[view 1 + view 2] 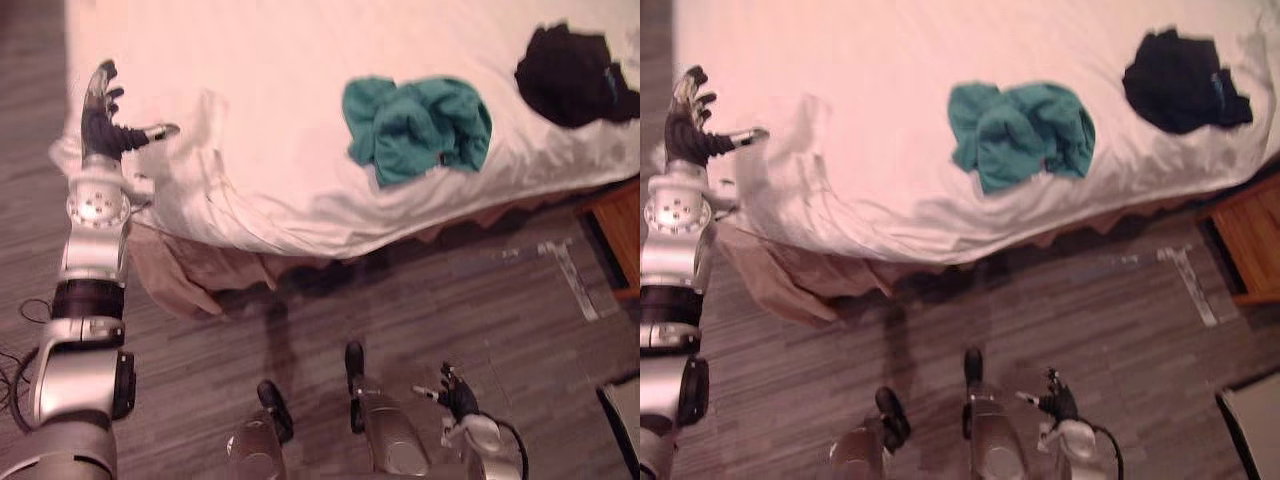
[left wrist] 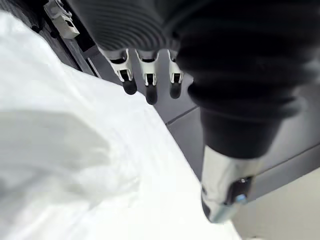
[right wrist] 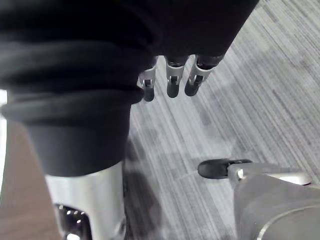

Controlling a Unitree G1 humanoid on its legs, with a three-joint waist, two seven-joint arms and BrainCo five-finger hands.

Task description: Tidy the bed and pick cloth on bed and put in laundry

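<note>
A bed with a white sheet takes up the top of the eye views. On it lies a crumpled teal cloth near the front edge. Further right lies a black cloth. My left hand hovers over the bed's left corner, fingers straight and thumb spread, holding nothing. Its fingers hang above the white sheet in the left wrist view. My right hand hangs low over the floor, away from the bed, fingers relaxed and empty.
The sheet bunches in folds at the left corner, with a tan bed skirt below. A wooden piece of furniture stands at the right edge. A dark-rimmed object sits at the lower right on the grey plank floor.
</note>
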